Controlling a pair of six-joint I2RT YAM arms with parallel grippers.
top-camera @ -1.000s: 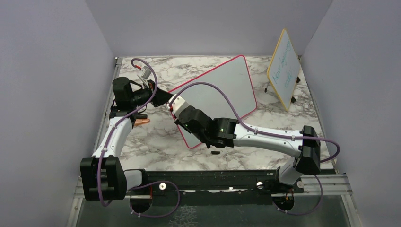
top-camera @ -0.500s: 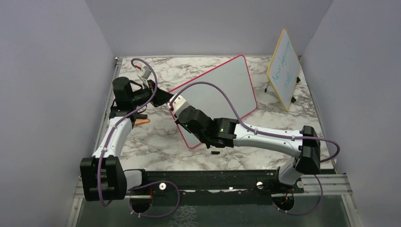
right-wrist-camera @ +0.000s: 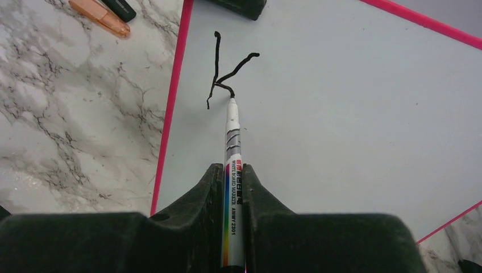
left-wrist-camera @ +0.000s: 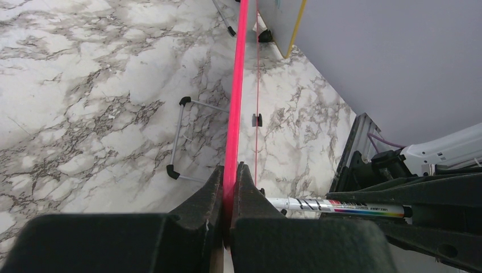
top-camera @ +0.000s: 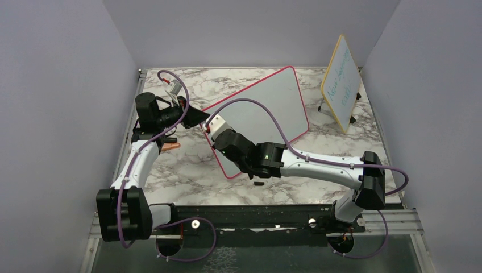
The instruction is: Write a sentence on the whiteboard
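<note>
The whiteboard (top-camera: 267,108), white with a pink-red frame, stands tilted on the marble table. My left gripper (top-camera: 196,116) is shut on the frame at the board's left edge; in the left wrist view the pink edge (left-wrist-camera: 234,114) runs between the closed fingers of this gripper (left-wrist-camera: 230,182). My right gripper (top-camera: 215,126) is shut on a white marker (right-wrist-camera: 233,142), whose tip touches the board. Of the sentence, only black strokes shaped like a K (right-wrist-camera: 219,68) show near the board's left edge, just above the tip. In its own wrist view the right gripper (right-wrist-camera: 232,176) clamps the marker barrel.
A smaller yellow-framed board (top-camera: 341,82) with teal writing stands at the back right. An orange pen piece (right-wrist-camera: 99,16) and a dark marker (right-wrist-camera: 119,7) lie on the table left of the whiteboard. A small black piece (top-camera: 258,183) lies under the right forearm. Wire stand legs (left-wrist-camera: 181,136) sit behind the board.
My right gripper and the marker have crept slightly down and right across the board. The left arm has kept its hold and has not moved.
</note>
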